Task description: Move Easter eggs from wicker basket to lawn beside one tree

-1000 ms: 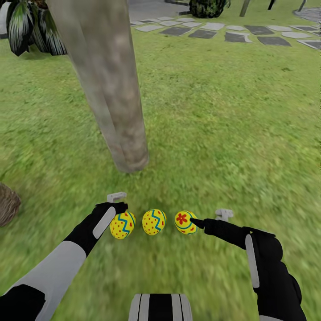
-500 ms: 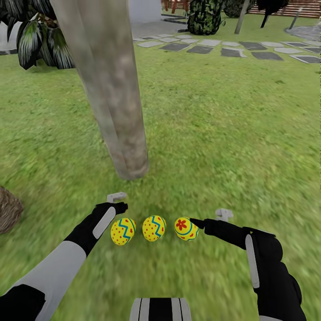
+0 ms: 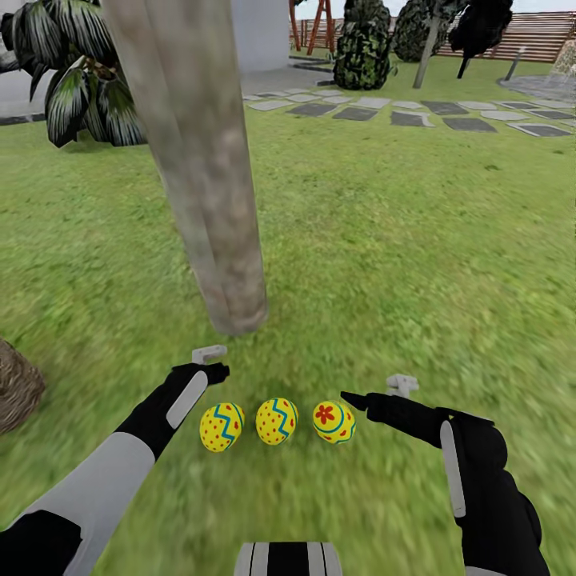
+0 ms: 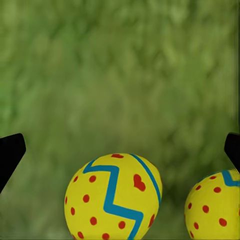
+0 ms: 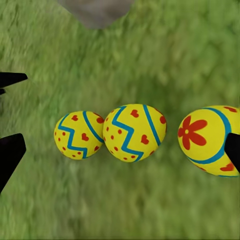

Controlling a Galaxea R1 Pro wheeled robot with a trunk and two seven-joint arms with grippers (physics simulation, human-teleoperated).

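Note:
Three yellow Easter eggs lie in a row on the lawn (image 3: 416,240) just in front of the tree (image 3: 216,240): the left egg (image 3: 222,426), the middle egg (image 3: 277,421) and the right egg (image 3: 334,422) with a red flower. My left gripper (image 3: 214,365) hovers open just above and behind the left egg (image 4: 112,197), not touching it. To the right of the flower egg (image 5: 207,140) my right gripper (image 3: 356,397) is open, its tip a little apart from it. The wicker basket (image 3: 16,388) shows at the left edge, its inside hidden.
Broad-leaved plants (image 3: 76,76) stand behind the tree at the far left. A path of grey stepping stones (image 3: 416,116) crosses the far lawn, with dark bushes (image 3: 364,44) and a brown slatted fence (image 3: 544,36) beyond. Open grass stretches to the right.
The whole head view has tilted up, showing more of the far garden. Both grippers have drawn slightly away from the eggs; the right fingertip no longer touches the flower egg. The eggs lie still.

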